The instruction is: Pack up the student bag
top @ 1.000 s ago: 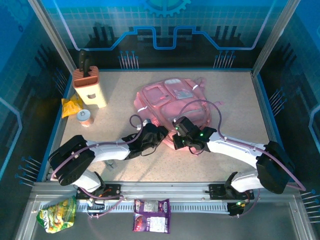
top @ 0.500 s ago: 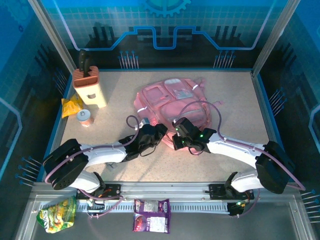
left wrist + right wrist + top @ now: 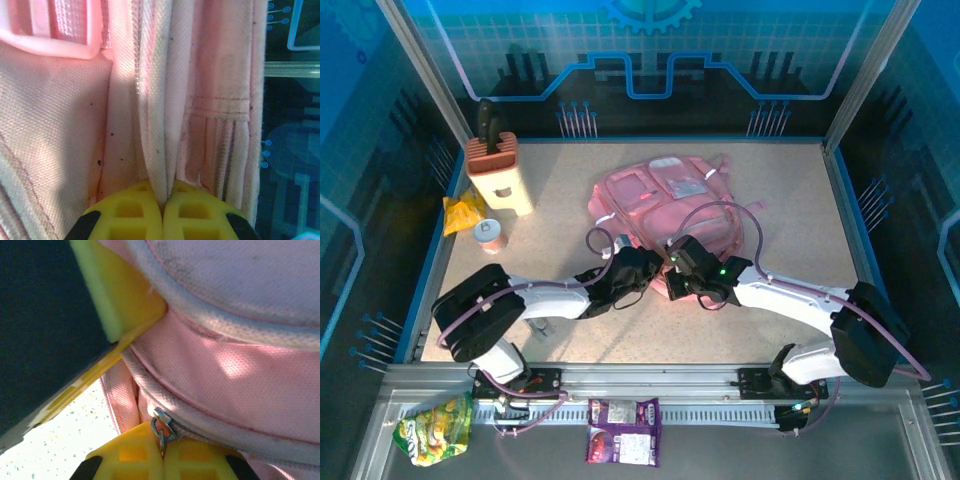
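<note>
Pinching a raised fold of the large soft pink fabric backpack (image 3: 60, 125), the left pincer (image 3: 163, 197) has its yellow fingertips (image 3: 132, 215) pressed together with nothing but cloth between them. A pale plastic buckle (image 3: 60, 35) lies further ahead, to its left. The right pincer (image 3: 162, 450) is closed as well, its tips clamped on a small metal zip pull (image 3: 161, 426) beside a pale-trimmed seam of the backpack.

From the top external view, both pincers sit close together, nearly tip to tip, at the near edge of the backpack. It lies flat on the speckled beige table (image 3: 790, 200) and stretches away ahead of them. Well off to the left pincer's left stand a tan wooden knife block (image 3: 500, 178), a crumpled yellow packet (image 3: 465, 212) and a small round jar (image 3: 491, 236).
</note>
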`<action>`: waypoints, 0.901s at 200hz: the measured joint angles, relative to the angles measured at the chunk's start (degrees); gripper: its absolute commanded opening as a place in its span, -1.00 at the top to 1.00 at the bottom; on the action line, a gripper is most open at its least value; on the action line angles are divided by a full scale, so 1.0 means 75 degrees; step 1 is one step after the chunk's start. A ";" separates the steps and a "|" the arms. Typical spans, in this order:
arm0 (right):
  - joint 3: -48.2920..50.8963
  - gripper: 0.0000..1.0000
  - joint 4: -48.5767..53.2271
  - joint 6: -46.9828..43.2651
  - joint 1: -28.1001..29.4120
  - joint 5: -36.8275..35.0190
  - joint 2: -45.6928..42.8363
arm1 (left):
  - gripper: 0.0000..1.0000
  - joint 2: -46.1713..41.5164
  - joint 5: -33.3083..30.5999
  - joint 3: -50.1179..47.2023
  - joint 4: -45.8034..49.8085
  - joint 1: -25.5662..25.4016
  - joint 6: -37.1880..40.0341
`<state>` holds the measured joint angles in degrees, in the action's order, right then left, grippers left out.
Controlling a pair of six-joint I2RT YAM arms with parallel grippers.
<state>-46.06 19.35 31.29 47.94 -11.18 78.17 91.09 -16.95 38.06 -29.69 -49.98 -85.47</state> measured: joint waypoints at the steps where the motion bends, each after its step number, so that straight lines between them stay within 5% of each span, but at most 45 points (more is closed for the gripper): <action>1: 0.0000 1.00 0.0003 0.0000 0.0000 0.0000 0.0000 | 1.00 -0.0006 0.0000 -0.0003 0.0003 0.0000 -0.0003; 52: 0.0073 1.00 0.0166 -0.0114 -0.0020 -0.0268 -0.0560 | 1.00 -0.1070 0.0595 -0.0256 0.0871 0.0758 0.0530; 89: 0.0627 1.00 0.0055 -0.0184 -0.0796 0.0029 -0.1393 | 1.00 -0.1746 0.2107 -0.0341 0.1626 0.1935 0.1440; 142: 0.1014 1.00 0.0294 -0.0592 -0.2463 0.0968 -0.2022 | 1.00 -0.1757 0.3334 0.0152 0.2789 0.3115 0.2833; 180: 0.0918 1.00 0.0321 -0.0868 -0.2463 0.1201 -0.2031 | 1.00 -0.1198 0.3879 0.0860 0.3424 0.3529 0.3427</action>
<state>-39.18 21.76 24.77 29.47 -2.17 62.94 82.11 12.14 44.51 -4.01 -23.51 -59.77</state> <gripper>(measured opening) 0.063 0.052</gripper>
